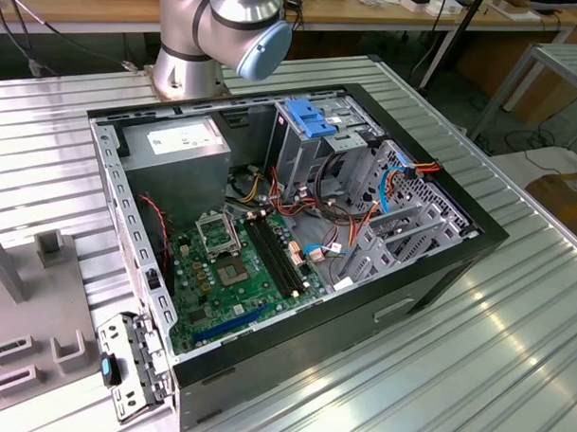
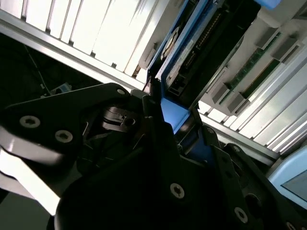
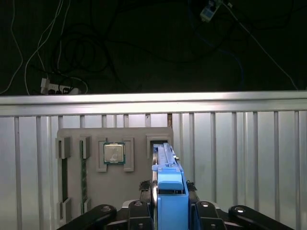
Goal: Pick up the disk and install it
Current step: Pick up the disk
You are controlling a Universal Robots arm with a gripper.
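Ribbed metal desk (image 3: 240,143) runs to a bright edge in the first wrist view, with dark floor (image 3: 144,43) and loose cables (image 3: 72,52) beyond it. The disk (image 3: 169,189) (image 2: 201,48), seen in both wrist views, stands on edge with one blue rail turned toward the camera. It is clamped between the fingers of the gripper (image 3: 170,207), which are drawn narrow onto its two flat sides.

It hangs over a grey fixture plate (image 3: 136,191). Its far end lines up with a small pocket (image 3: 158,142) in that plate, and I cannot tell whether it touches there. On the plate, just beside the pocket, a square processor chip (image 3: 114,153) sits in its frame. Past the chip, two long slots (image 3: 64,177) hold narrow strips.

In the exterior view an open computer case (image 1: 438,278) lies on the desk beside the plate, toward the exterior view's right, with its green motherboard (image 1: 239,271) exposed. The arm's base (image 1: 219,33) stands well apart from the plate.
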